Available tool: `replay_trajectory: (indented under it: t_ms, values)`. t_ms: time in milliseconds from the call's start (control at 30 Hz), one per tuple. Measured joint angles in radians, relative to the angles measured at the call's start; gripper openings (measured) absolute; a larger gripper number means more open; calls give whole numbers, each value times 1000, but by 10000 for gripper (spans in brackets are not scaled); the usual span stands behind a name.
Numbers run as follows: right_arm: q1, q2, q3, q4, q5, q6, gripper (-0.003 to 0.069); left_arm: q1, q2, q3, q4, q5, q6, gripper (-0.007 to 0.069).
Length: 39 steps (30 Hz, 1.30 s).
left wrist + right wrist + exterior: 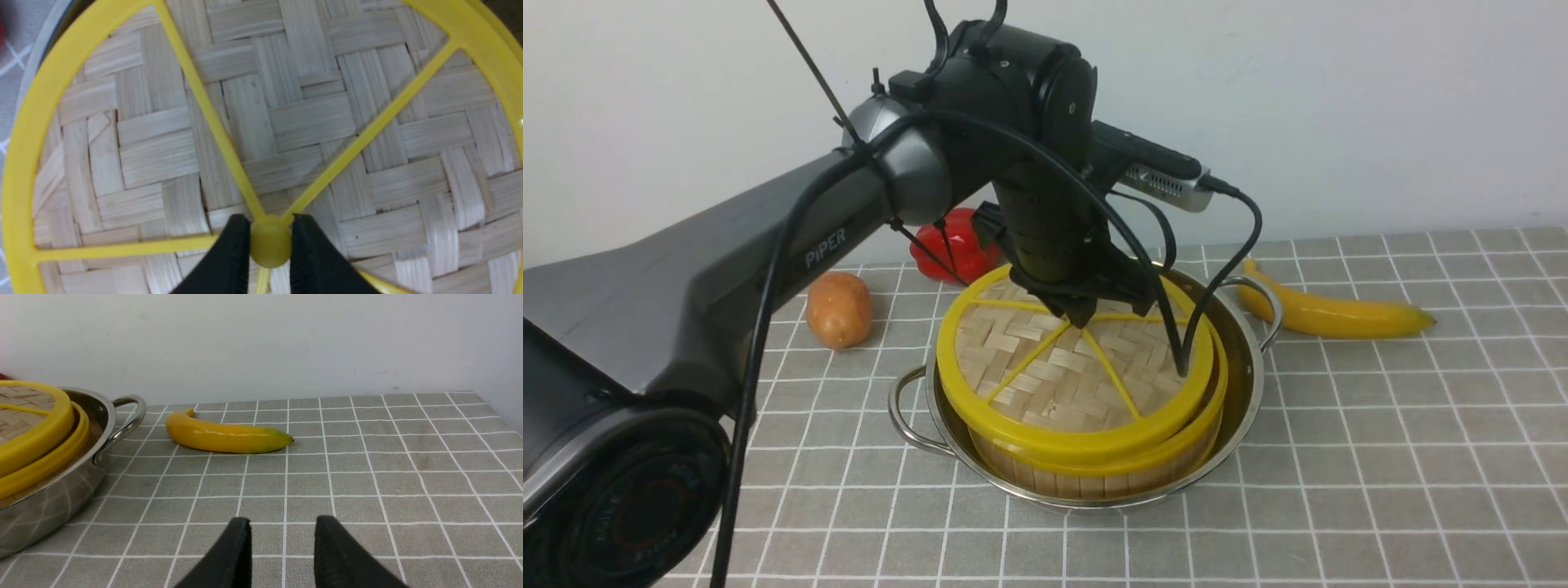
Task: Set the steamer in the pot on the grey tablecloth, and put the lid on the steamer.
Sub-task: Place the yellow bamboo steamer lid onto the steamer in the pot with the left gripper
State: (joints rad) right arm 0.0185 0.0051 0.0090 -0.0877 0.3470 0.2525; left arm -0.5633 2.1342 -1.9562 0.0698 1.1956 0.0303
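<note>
The steamer (1094, 478) stands inside the pot (1248, 359) on the grey tablecloth (1380, 408). The lid (1054, 376) lies on the steamer, shifted a little to the left of the steamer's top rim. My left gripper (1082, 314) points down over the lid's centre. In the left wrist view my left gripper (269, 241) is shut on the yellow hub of the lid (286, 122). My right gripper (282, 539) is open and empty, well above the cloth to the right of the pot (49, 498); it is out of the front view.
A banana (1331, 314) lies on the cloth right of the pot, also in the right wrist view (224, 437). A potato (839, 309) and a red pepper (956, 245) sit behind the pot at the left. A white wall stands behind.
</note>
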Motion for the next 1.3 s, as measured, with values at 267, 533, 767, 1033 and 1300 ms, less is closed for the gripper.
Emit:
replay_trajectory:
  t_ms: [267, 533, 767, 1033, 1300]
  values:
    - [0, 0, 0, 0, 0, 0, 240, 0, 4, 0, -37, -42, 7, 116]
    - [0, 0, 0, 0, 0, 0, 240, 0, 5, 1, -46, -46, 8, 116]
    - [0, 0, 0, 0, 0, 0, 242, 0, 5, 7, -51, -46, 8, 116]
    - [0, 0, 0, 0, 0, 0, 243, 0, 5, 7, -52, -47, 6, 116]
    - [0, 0, 0, 0, 0, 0, 243, 0, 27, 7, -45, -47, 6, 116]
